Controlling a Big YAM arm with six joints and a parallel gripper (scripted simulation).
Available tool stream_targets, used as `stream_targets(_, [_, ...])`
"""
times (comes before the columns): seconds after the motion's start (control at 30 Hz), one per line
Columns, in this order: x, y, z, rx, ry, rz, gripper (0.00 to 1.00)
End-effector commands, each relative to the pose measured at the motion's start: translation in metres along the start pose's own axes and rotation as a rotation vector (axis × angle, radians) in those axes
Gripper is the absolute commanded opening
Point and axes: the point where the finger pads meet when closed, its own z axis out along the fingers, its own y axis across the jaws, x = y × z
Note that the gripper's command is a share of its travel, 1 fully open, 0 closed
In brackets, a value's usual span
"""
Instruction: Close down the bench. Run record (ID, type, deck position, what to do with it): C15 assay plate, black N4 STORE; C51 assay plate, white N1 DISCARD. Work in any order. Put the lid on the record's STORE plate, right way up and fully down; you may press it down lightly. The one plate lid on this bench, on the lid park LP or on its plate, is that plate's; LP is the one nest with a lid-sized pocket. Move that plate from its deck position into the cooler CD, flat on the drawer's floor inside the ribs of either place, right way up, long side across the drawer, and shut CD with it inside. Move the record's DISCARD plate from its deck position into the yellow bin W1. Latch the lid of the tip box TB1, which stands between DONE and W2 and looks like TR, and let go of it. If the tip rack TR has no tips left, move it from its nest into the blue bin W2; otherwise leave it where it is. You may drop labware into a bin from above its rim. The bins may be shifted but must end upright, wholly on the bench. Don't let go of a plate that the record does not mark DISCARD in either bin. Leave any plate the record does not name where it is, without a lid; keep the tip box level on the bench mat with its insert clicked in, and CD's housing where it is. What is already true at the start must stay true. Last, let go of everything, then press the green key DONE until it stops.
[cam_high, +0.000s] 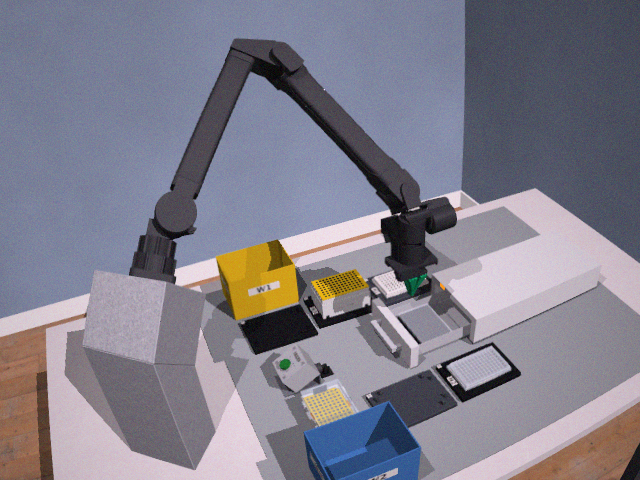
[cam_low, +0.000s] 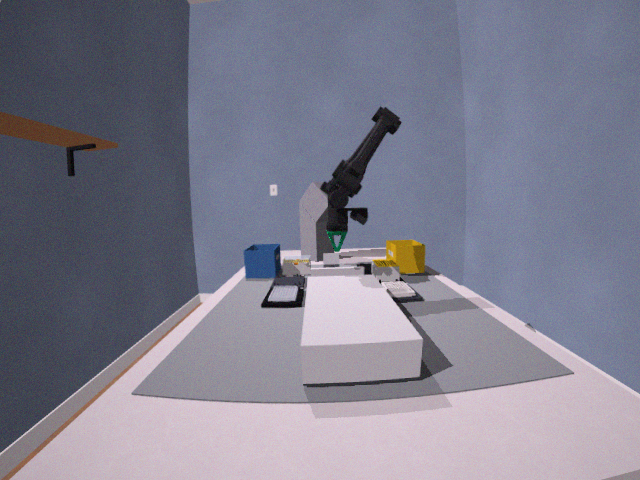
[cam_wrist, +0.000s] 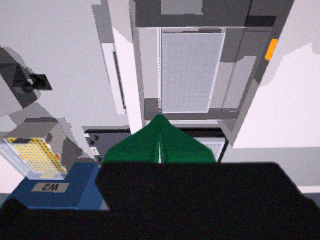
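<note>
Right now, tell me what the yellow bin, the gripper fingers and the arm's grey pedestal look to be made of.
Yellow bin: probably thin matt plastic; flat colour, open top, stuck-on white label.
Gripper fingers: shut and empty, opaque green, plastic or rubber by the look; no shine.
Grey pedestal: speckled matt surface, like stone or cast concrete; could be painted metal.

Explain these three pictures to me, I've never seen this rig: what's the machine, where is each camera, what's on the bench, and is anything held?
One dark jointed arm ends in a green-fingered gripper, shut and holding nothing. The top view looks down from the side, the exterior view looks along the bench from its far end, and the wrist view looks down past the gripper. On the bench stand a yellow bin, a blue bin, a yellow-topped tip rack, a lidded tip box, a green key, a long white cooler whose drawer is open with a plate inside, and two white plates.
</note>
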Motion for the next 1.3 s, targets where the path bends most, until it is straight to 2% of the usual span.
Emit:
stream_targets(0.0, [-0.015,-0.001,-0.004,0.027,-0.009,-0.03,0.0])
stream_targets(0.37, [-0.012,0.046,0.005,0.02,-0.008,-0.022,0.0])
stream_targets(0.5, [-0.013,0.052,0.004,0.025,-0.009,-0.026,0.0])
stream_targets(0.53, [-0.009,0.06,0.009,0.013,-0.008,-0.022,0.0])
stream_targets(0.57, [-0.013,0.06,0.005,0.025,-0.009,-0.027,0.0])
stream_targets(0.73, [-0.012,0.08,0.008,0.024,-0.009,-0.024,0.0])
stream_targets(0.83, [-0.008,0.097,0.014,0.012,-0.008,-0.015,0.0])
stream_targets(0.9, [-0.011,0.101,0.011,0.023,-0.009,-0.023,0.0])
stream_targets(1.0, [-0.011,0.108,0.012,0.021,-0.01,-0.027,0.0])
stream_targets(1.1, [-0.009,0.101,0.016,0.023,-0.01,-0.028,0.0])
stream_targets(1.23, [-0.008,0.105,0.016,0.018,-0.01,-0.026,0.0])
stream_targets(1.27, [-0.001,0.107,0.012,0.016,-0.002,-0.011,0.0])
